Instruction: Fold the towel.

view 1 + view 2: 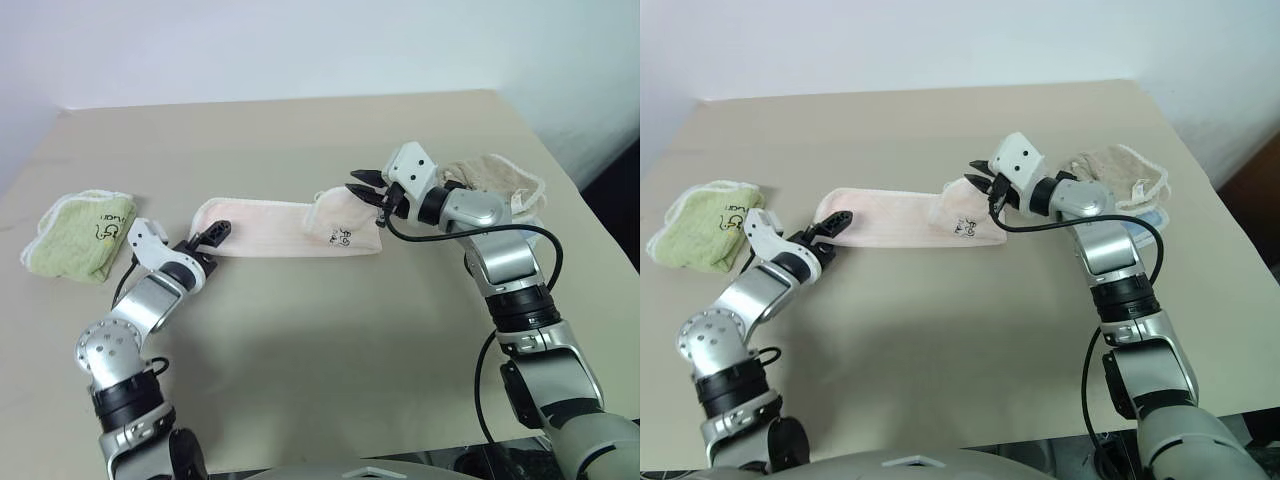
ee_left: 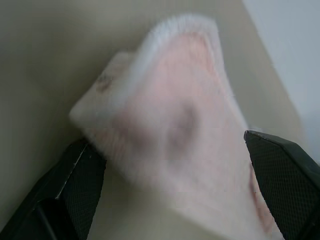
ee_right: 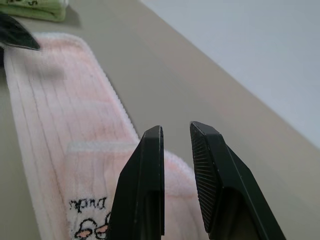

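Far left on the table (image 1: 300, 340) sits one green cloth (image 1: 80, 236). The left gripper (image 1: 205, 240) is at the near end of the pink towel (image 1: 270, 228), jaws wide apart around that blurred end in its wrist view. The towel lies in a long folded strip mid-table. Above its right end hangs the right gripper (image 1: 362, 186), jaws nearly together, empty; it half hides one beige cloth (image 1: 495, 180).
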You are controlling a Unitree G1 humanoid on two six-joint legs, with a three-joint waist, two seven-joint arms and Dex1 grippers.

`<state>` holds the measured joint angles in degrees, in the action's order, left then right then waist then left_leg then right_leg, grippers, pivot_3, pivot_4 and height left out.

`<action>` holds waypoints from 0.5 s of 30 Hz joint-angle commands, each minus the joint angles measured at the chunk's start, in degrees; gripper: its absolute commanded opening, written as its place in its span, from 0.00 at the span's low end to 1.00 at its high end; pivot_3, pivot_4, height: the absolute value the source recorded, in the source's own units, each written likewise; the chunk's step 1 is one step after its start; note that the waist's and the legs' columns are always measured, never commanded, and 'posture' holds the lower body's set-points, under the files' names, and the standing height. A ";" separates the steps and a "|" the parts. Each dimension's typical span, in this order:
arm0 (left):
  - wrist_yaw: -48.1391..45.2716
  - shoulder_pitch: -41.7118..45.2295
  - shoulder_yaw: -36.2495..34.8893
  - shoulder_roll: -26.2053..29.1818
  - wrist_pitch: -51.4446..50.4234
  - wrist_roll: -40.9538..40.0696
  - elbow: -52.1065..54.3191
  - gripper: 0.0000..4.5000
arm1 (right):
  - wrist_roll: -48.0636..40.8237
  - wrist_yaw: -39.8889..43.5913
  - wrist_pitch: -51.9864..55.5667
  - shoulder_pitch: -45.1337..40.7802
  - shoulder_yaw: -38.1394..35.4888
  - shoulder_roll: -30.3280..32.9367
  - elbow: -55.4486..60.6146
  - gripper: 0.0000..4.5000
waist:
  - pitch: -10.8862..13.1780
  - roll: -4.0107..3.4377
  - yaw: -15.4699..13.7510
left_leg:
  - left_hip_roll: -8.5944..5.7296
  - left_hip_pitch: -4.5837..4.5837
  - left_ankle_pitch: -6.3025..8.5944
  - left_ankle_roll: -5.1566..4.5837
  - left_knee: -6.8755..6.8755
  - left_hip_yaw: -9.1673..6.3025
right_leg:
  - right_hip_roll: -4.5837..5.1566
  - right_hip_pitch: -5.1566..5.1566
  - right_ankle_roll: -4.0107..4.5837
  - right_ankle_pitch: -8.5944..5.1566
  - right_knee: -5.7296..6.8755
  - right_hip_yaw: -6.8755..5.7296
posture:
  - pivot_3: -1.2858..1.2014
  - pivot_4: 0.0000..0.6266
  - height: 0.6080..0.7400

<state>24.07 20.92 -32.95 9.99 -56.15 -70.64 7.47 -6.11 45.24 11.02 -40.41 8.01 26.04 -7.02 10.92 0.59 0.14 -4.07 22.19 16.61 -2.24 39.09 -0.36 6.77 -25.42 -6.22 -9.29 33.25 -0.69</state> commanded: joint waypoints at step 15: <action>-6.51 7.11 -0.23 6.48 8.65 6.82 -10.79 0.41 | -7.57 1.57 13.49 16.13 -7.70 7.66 16.13 0.19 | 0.01 0.05 -0.75 | 0.04 -0.27 0.07 0.20 -0.04 0.00 | -0.03 0.26 -0.03 -0.02 -0.06 -0.01 | 0.52 0.24 0.91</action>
<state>19.48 26.45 -32.06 15.15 -49.39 -64.33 -4.38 -12.09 46.50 24.10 -23.86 2.47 32.88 5.55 10.94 0.64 -0.62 -4.03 22.05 16.68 -2.04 39.06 -0.35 6.75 -25.31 -6.25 -9.30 33.20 -0.68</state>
